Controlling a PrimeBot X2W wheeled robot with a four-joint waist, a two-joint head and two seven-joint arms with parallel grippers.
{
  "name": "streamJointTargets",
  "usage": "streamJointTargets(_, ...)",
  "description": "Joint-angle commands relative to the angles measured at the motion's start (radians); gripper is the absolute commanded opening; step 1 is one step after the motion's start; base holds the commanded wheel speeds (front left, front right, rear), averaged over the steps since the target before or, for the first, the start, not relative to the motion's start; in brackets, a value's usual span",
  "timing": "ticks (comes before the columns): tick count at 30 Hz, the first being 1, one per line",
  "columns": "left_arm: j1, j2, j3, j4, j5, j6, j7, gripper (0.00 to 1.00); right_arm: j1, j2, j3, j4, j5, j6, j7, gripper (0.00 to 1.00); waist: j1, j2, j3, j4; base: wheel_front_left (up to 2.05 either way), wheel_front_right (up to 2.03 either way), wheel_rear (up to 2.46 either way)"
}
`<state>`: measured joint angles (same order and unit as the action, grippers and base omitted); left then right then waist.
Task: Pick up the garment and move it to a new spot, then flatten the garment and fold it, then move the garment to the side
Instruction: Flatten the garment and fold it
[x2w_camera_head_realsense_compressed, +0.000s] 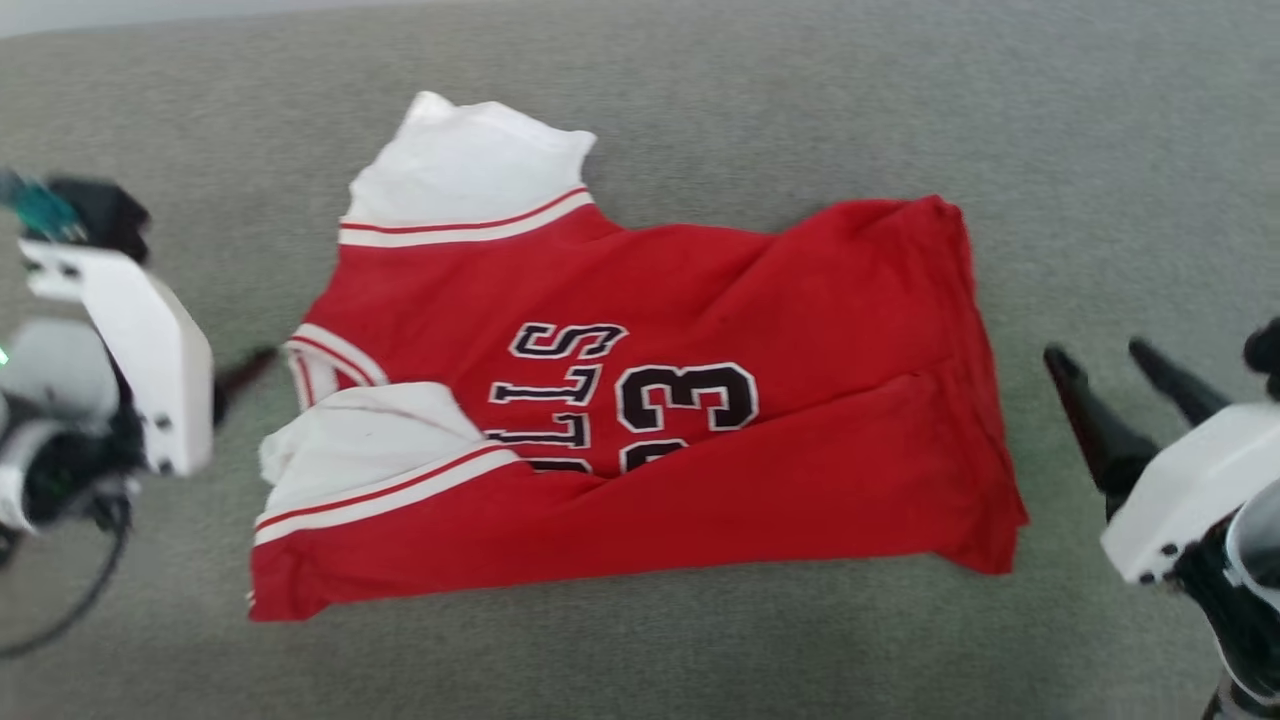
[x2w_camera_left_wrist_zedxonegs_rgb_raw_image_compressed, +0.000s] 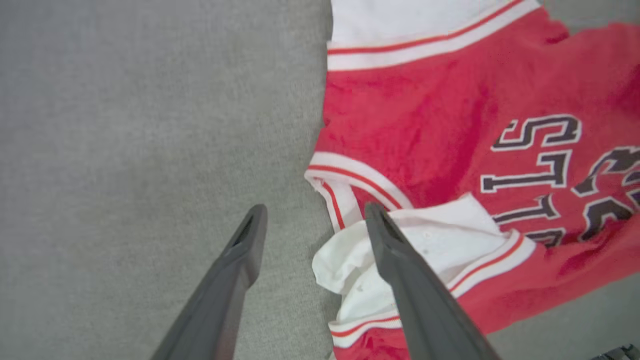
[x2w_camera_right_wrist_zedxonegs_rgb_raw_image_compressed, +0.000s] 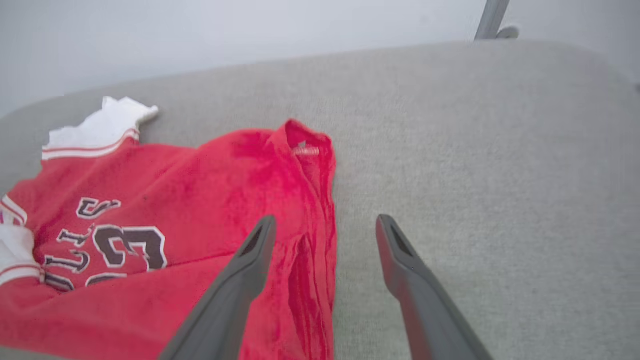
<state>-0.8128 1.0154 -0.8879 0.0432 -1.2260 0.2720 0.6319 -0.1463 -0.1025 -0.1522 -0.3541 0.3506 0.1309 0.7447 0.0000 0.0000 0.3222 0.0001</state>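
Fingers (x2w_camera_left_wrist_zedxonegs_rgb_raw_image_compressed: 242, 260) of the left gripper (x2w_camera_left_wrist_zedxonegs_rgb_raw_image_compressed: 316, 212) stand wide apart, released and holding nothing. In the head view this gripper sits at the far left behind its white wrist housing, with one dark fingertip poking out towards the collar (x2w_camera_head_realsense_compressed: 320, 365) and stopping just short of it. In the left wrist view one finger is over bare grey surface (x2w_camera_left_wrist_zedxonegs_rgb_raw_image_compressed: 125, 150) and the other crosses the near white sleeve (x2w_camera_left_wrist_zedxonegs_rgb_raw_image_compressed: 440, 235); whether it touches the cloth I cannot tell.

The garment (x2w_camera_head_realsense_compressed: 800, 300) lies in the middle of the grey fabric surface, collar end to the left and hem to the right. At its left end a white sleeve (x2w_camera_head_realsense_compressed: 470, 160) with red-striped trim sticks up and away at the far side. The near sleeve lies doubled over onto the red body beside the collar. A red layer along the near edge laps over the body and hides the lower part of the black, white-edged lettering (x2w_camera_head_realsense_compressed: 560, 390) and of the number 23 (x2w_camera_head_realsense_compressed: 690, 400). Shallow creases run across the red cloth towards the right. The hem (x2w_camera_head_realsense_compressed: 985, 400) forms a rumpled edge there, its near corner jutting out.

The right gripper (x2w_camera_head_realsense_compressed: 1100, 357) is to the right of the hem and apart from it in the head view, fingers spread, released and empty. In the right wrist view one finger shows against the red hem, the other against bare surface. A pale wall (x2w_camera_right_wrist_zedxonegs_rgb_raw_image_compressed: 250, 35) rises behind the surface's rounded far edge
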Motion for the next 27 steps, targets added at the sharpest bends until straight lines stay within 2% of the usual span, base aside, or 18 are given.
streamJointTargets(1,-0.028,-0.001,0.010,0.013,0.013,-0.010,-0.009,1.00,-0.019,0.004,0.010,-0.009,-0.006,-0.001,-0.042,1.00,0.0000,0.0000,0.016,-0.032,0.00,0.00,0.00)
streamJointTargets(9,-0.194,-0.038,0.043,0.182,0.083,-0.101,-0.034,1.00,-0.108,0.045,0.063,-0.003,-0.064,-0.001,-0.356,1.00,0.0000,0.0000,0.072,-0.148,0.00,0.00,0.00)
streamJointTargets(14,-0.288,-0.089,0.050,0.324,0.099,-0.153,-0.030,1.00,-0.145,0.052,0.080,0.034,-0.073,-0.001,-0.506,1.00,0.0000,0.0000,0.114,-0.207,0.00,0.00,0.00)
streamJointTargets(21,-0.378,-0.143,0.041,0.486,0.123,-0.194,-0.009,1.00,-0.155,0.052,0.089,0.077,-0.028,-0.001,-0.580,1.00,0.0000,0.0000,0.164,-0.254,0.00,0.00,0.00)
streamJointTargets(27,-0.432,-0.194,0.023,0.614,0.132,-0.203,0.037,1.00,-0.159,0.053,0.110,0.099,-0.022,-0.001,-0.559,1.00,0.0000,0.0000,0.198,-0.278,0.00,0.00,0.00)
